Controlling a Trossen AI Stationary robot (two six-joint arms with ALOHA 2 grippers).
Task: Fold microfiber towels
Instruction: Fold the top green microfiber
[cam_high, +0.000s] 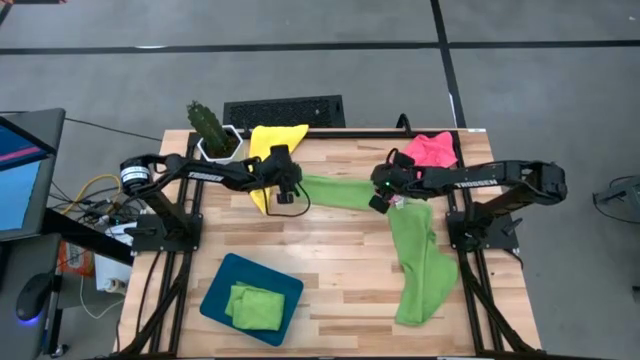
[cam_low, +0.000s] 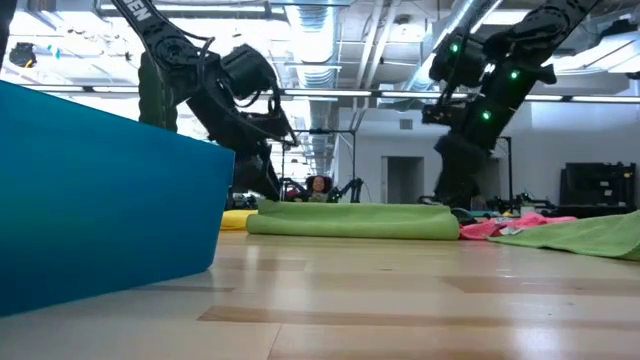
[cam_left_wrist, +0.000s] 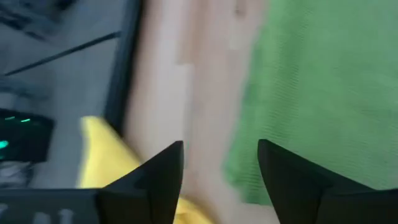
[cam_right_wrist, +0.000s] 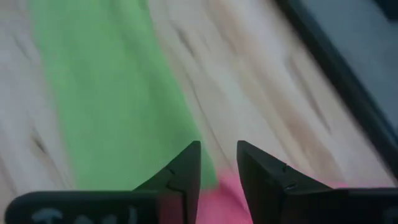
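Observation:
A lime green towel (cam_high: 345, 192) lies as a long folded strip across the middle of the table; it also shows in the low view (cam_low: 355, 220). A second green towel (cam_high: 418, 262) lies spread toward the near right edge. A yellow towel (cam_high: 268, 150) lies at the far left and a pink towel (cam_high: 432, 148) at the far right. My left gripper (cam_high: 287, 196) is open over the strip's left end, between the green towel (cam_left_wrist: 311, 87) and the yellow one (cam_left_wrist: 106, 149). My right gripper (cam_high: 381, 202) is open over the strip's right end (cam_right_wrist: 118, 99), near the pink towel (cam_right_wrist: 224, 199).
A dark teal tray (cam_high: 215, 290) at the near left holds a folded green towel (cam_high: 254, 306); its wall fills the left of the low view (cam_low: 100, 200). A potted cactus (cam_high: 210, 128) and a black speckled panel show at the far edge. Bare wood lies at the near middle.

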